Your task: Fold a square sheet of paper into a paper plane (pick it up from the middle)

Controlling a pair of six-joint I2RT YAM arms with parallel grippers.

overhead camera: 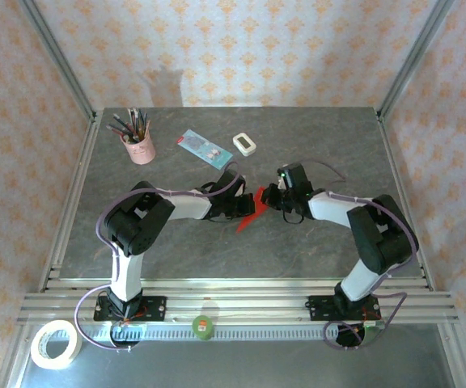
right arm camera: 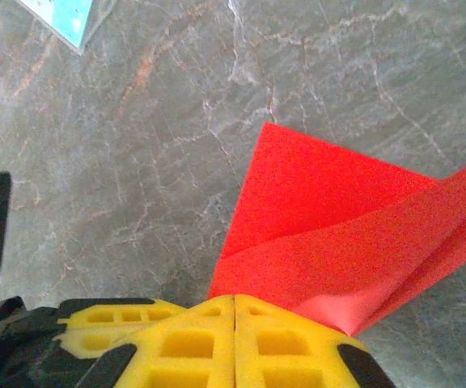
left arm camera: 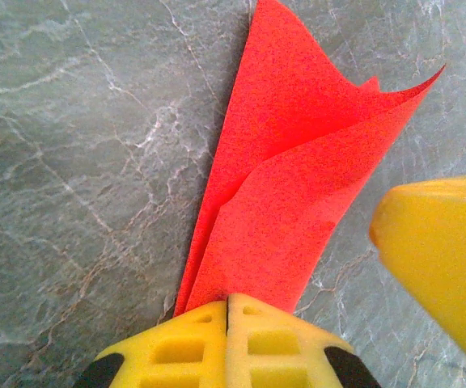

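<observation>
Left wrist view: red paper sheet is pinched between clenched left fingers; not grasped by clenched right fingers.

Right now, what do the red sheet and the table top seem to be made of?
The red sheet: probably thin matte paper; it bends in soft layers without shine. The table top: grey with pale veins, stone or a stone-look print; unclear which.

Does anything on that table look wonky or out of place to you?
The red paper, pinched in the left arm's fingers, looks untidy: its folded layers gape apart and one edge curls up instead of lying flat and creased. Nothing else stands out.
</observation>
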